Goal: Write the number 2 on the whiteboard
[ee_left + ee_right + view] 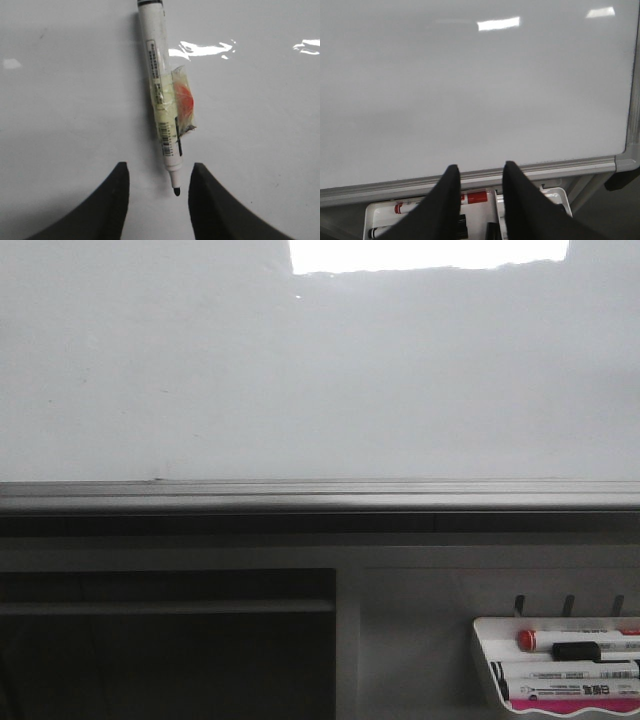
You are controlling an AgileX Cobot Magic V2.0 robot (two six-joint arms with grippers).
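Note:
The whiteboard point(300, 390) fills the upper front view, with its grey rail point(300, 495) below. No black line shows on it in any view. In the left wrist view a white marker point(157, 75) with yellow tape and an orange patch lies on the board point(75, 100). Its uncapped black tip point(176, 191) points between my fingers. My left gripper point(160, 166) is open and touches nothing. My right gripper point(480, 166) is open and empty over the marker tray point(367, 215), below the board point(470, 90). Neither gripper shows in the front view.
The white marker tray point(485, 640) hangs at the lower right under the rail and holds a red-capped marker point(560, 638), black-capped markers and a pink eraser point(570, 705). A dark opening point(160, 650) lies lower left. The board's corner point(627, 162) is close.

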